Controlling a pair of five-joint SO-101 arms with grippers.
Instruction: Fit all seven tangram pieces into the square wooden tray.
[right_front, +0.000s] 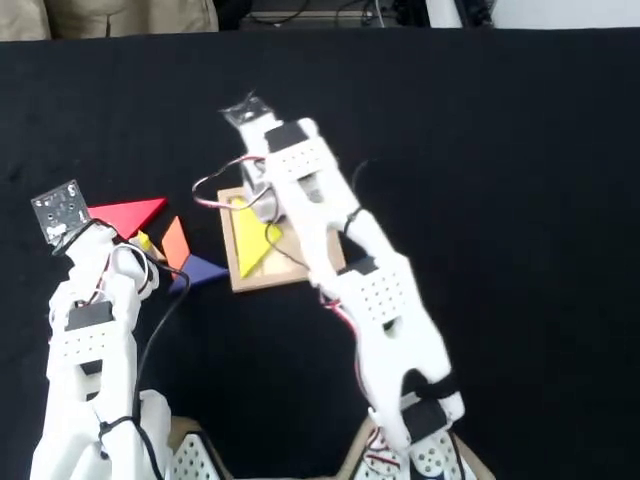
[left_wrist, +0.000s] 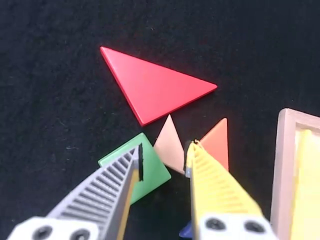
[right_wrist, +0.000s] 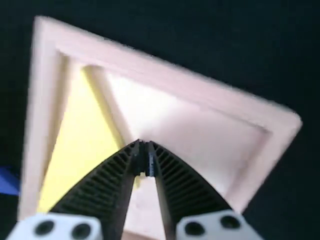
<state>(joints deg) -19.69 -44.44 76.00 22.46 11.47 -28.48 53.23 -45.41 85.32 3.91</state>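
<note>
**A:** How far has the robot got?

**B:** Not far, judging by what lies where. One piece, the large yellow triangle (right_wrist: 75, 140), sits inside the square wooden tray (right_wrist: 165, 75), tucked against its left rim. The rest of the tray floor is bare pale wood.

**A:** And the loose pieces?

**B:** Five are on the table (right_front: 500, 150), between the tray and the table's left edge: a big red triangle (left_wrist: 155, 87), a green square (left_wrist: 152, 172), a small tan triangle (left_wrist: 169, 147), an orange parallelogram (left_wrist: 217, 145) and a blue piece (right_front: 200, 270) near the tray's front left corner. The seventh cannot be accounted for.

**A:** What are the arms doing?

**B:** The left gripper (left_wrist: 165, 149) hangs over the cluster, parted moderately, with the tan triangle between its tips and nothing held. The right gripper (right_wrist: 145, 152) is above the tray, its tips pinched together with nothing visibly held.

**A:** How do the pieces look?

**B:** They are flat, thin tiles with crisp straight edges and a smooth painted finish. The red one shows a slight sheen. The tray is unpainted light wood with a raised rim. The table is black and matte like cloth, so the thin tiles probably offer little edge to grip.
</note>
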